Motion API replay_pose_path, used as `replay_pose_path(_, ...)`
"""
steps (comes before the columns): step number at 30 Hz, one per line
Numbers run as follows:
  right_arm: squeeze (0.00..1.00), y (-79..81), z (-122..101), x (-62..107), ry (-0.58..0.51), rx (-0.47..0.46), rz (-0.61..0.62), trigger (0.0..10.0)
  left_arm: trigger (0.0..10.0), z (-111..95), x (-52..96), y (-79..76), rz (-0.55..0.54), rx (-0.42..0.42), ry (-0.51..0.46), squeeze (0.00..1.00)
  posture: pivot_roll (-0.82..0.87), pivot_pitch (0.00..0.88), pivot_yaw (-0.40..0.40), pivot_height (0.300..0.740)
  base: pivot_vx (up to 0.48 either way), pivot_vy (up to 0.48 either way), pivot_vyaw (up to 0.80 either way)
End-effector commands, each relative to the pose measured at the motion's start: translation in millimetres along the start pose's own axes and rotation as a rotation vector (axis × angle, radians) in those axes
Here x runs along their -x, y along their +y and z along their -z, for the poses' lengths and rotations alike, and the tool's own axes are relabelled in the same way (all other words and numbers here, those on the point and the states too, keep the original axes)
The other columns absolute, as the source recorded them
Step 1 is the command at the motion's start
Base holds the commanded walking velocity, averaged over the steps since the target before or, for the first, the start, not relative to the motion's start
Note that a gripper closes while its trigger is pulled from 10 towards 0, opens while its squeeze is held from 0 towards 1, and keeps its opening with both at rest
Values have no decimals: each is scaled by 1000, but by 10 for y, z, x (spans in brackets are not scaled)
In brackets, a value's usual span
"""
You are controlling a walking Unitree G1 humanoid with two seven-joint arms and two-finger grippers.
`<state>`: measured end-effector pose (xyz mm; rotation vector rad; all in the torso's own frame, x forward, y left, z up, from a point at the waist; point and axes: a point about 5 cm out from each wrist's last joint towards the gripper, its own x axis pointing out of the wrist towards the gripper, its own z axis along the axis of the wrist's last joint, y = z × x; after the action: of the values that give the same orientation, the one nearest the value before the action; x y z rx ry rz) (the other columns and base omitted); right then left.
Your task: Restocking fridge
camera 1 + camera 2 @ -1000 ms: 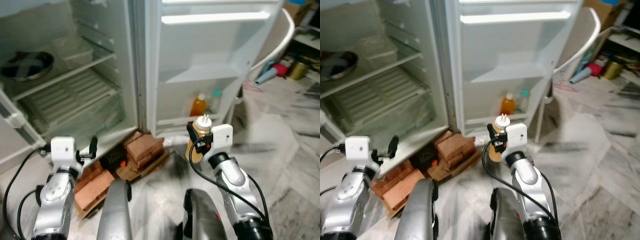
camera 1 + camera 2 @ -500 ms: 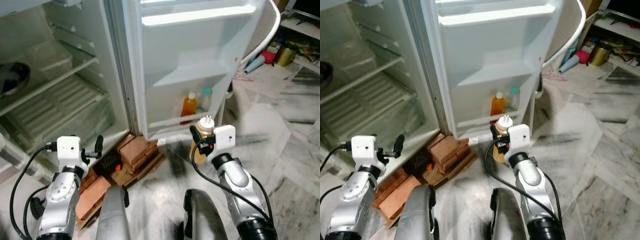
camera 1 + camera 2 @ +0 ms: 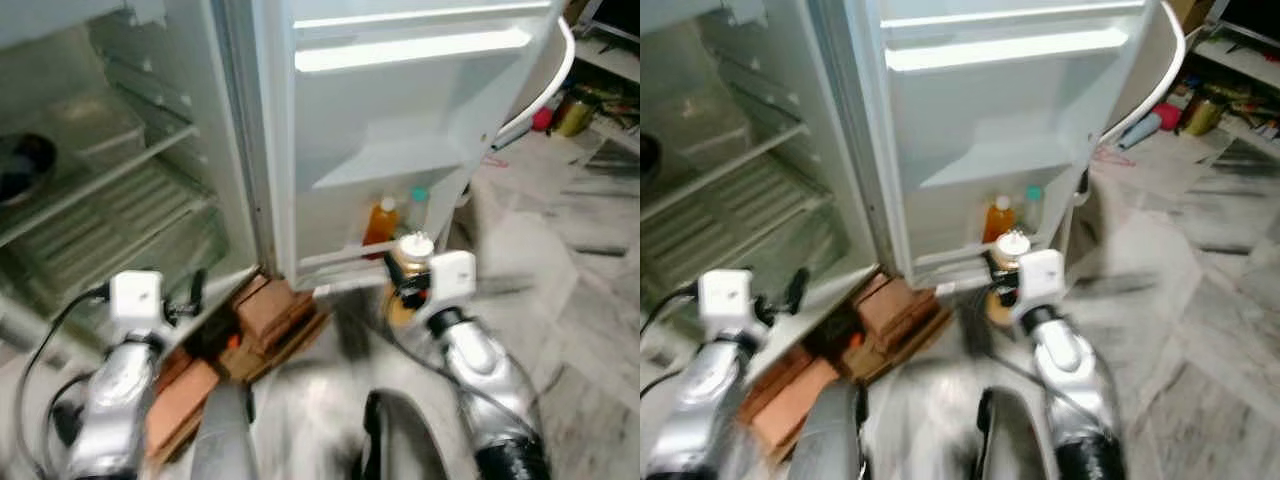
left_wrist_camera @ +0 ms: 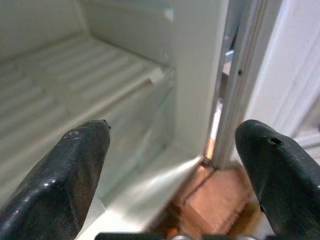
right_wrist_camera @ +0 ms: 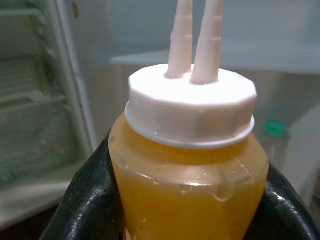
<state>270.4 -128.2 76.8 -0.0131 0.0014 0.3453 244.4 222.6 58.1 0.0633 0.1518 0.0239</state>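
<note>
Right claw point(image 3: 405, 290) is clamped on the yellow sauce bottle with a white twin-nozzle cap point(image 5: 187, 165), upright, likely against spills. Left claw point(image 4: 175, 165) spread, empty. Beyond: open white fridge door's bottom shelf point(image 3: 335, 262), an orange bottle point(image 3: 379, 222) there.

two silver, smooth arms, one at lower left point(image 3: 115, 400) and one at lower right point(image 3: 480, 365), each carry a white boxy wrist block and looping black cables. the glossy black fingers point(image 4: 75, 170) are rounded, one showing a small screw hole.

Head views look down at the open fridge point(image 3: 250, 150); wrist views close.
</note>
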Motion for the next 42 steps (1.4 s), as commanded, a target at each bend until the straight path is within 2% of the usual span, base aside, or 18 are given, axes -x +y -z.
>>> replay_pose_path(1,0,-127,-26,37,-5,29,32,10000,10000,-14,-15,-87,28,10,-9,0,43,83,-10,606,326,0,0)
replay_pose_path(29,0,-59,-30,43,-16,23,-18,10000,10000,-23,-47,-132,39,15,-12,0,40,83,-10,606,333,0,50)
replay_pose_path(37,0,-57,-26,43,-12,14,-27,10000,10000,-18,-56,-137,33,19,-4,0,40,83,-12,606,0,0,176)
replay_pose_path(42,0,0,-25,38,-13,11,-66,10000,10000,-13,-53,-139,31,17,-1,0,42,86,-11,606,0,0,195)
